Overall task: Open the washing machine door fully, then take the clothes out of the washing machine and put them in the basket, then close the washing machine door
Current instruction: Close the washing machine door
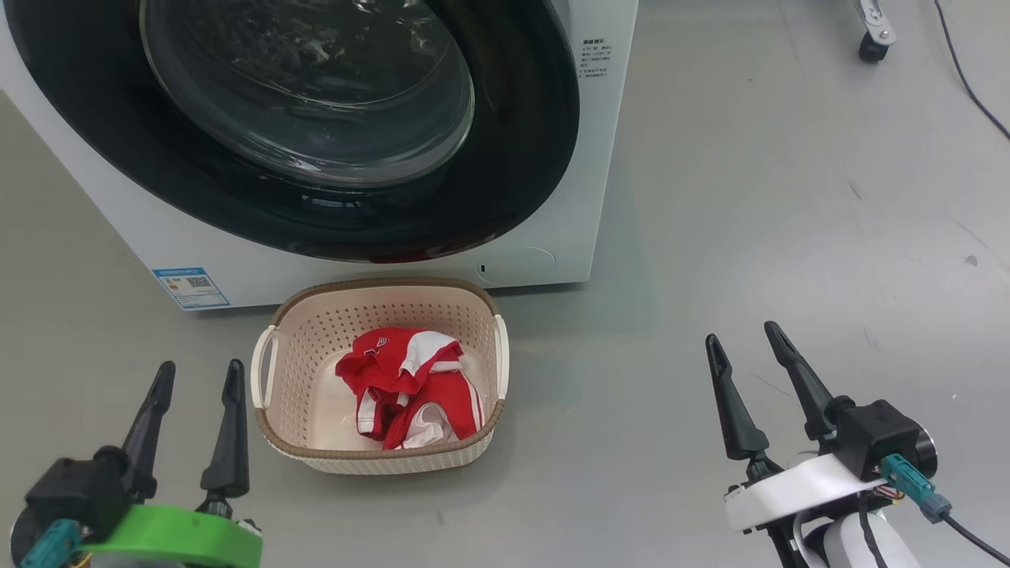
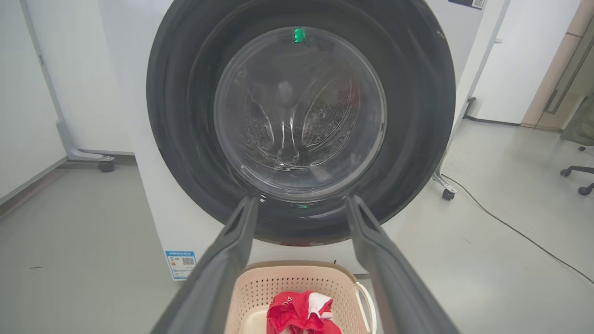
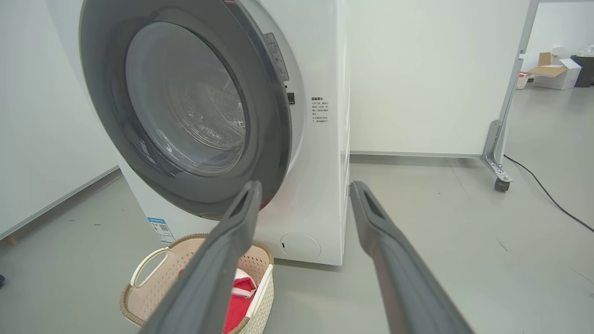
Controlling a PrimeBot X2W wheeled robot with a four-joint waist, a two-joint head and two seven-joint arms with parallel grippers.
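Observation:
The washing machine (image 1: 604, 158) stands at the back, and its door (image 1: 513, 158) with the glossy black rim and glass bowl lies against its front. I cannot tell whether it is latched. On the floor just before it sits the cream basket (image 1: 379, 284), holding the red and white clothes (image 1: 402, 379). My left gripper (image 1: 201, 367) is open, just left of the basket, with nothing between its fingers. Far to the right of the basket, my right gripper (image 1: 742, 333) is open and empty too. The left wrist view faces the door (image 2: 185, 116) over the basket (image 2: 287, 266).
A blue sticker (image 1: 192, 288) marks the machine's lower left corner. A wheeled frame's caster (image 1: 872, 47) and a black cable (image 1: 970, 87) lie at the far right. Grey floor stretches to the right of the machine. Cardboard boxes (image 3: 554, 74) stand far off.

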